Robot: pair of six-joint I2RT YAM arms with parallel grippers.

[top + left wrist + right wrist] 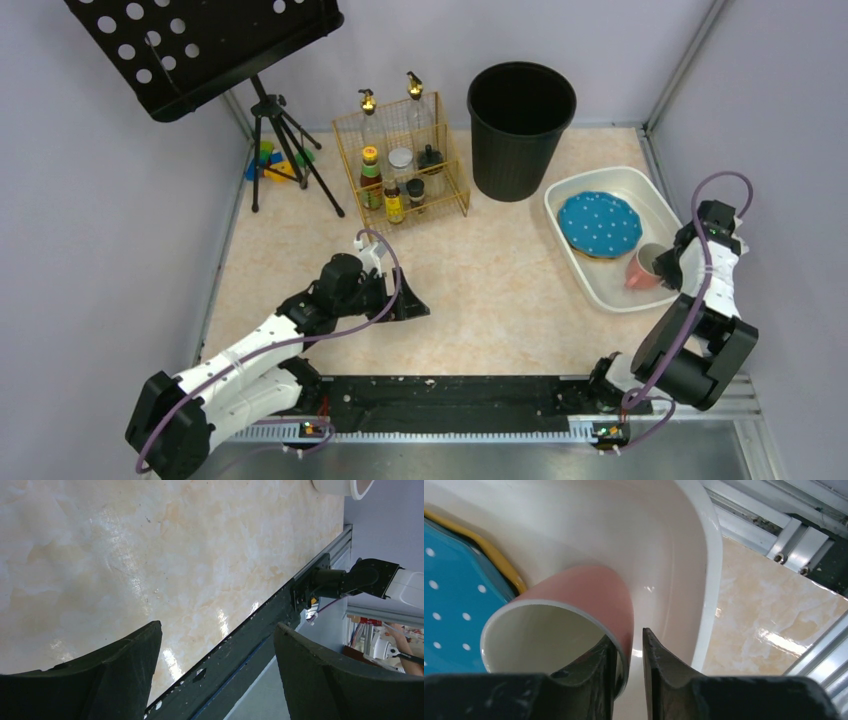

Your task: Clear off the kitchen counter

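Observation:
The beige marbled kitchen counter (500,290) (150,540) (764,605) carries a white tub (560,215) (674,545) at the right. In the tub are a blue dotted plate (598,223) (454,580) and a pink cup (641,268) (589,587) standing upright. My right gripper (662,268) (629,635) straddles the cup's rim, one finger inside against the wall. The outer finger stands a small gap off, so the jaws are slightly open. My left gripper (415,305) (217,625) hangs wide open over bare counter near the front edge, holding nothing.
A black bin (521,125) stands at the back. Left of it is a gold wire rack (400,160) with bottles, then a tripod stand (280,130) with coloured toys (270,160) behind it. A black rail (450,400) runs along the near edge.

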